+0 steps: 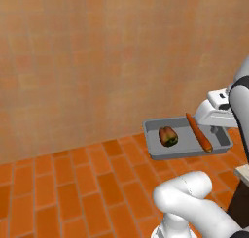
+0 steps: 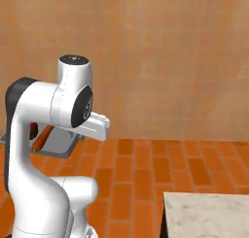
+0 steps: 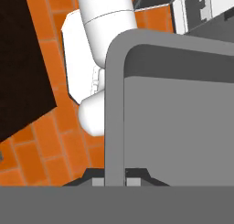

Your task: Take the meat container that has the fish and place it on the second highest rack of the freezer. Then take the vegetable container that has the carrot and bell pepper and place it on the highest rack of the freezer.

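room: orange brick floor (image 1: 73, 183), tan tiled wall (image 1: 97, 52) | surface: marble counter corner (image 2: 209, 215) | tool (image 3: 115, 178): pinching grey tray (image 1: 158, 147) rim

In the left base view the tray (image 1: 155, 147) sits at centre right, above the floor (image 1: 73, 183). In it the pepper (image 1: 168, 136) lies left of the carrot (image 1: 199, 132). The wall (image 1: 97, 62) stands behind. The tabletop (image 2: 209, 215) fills the lower right of the right base view.

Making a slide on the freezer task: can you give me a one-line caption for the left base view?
End effector carries grey tray with carrot and pepper above orange brick floor.
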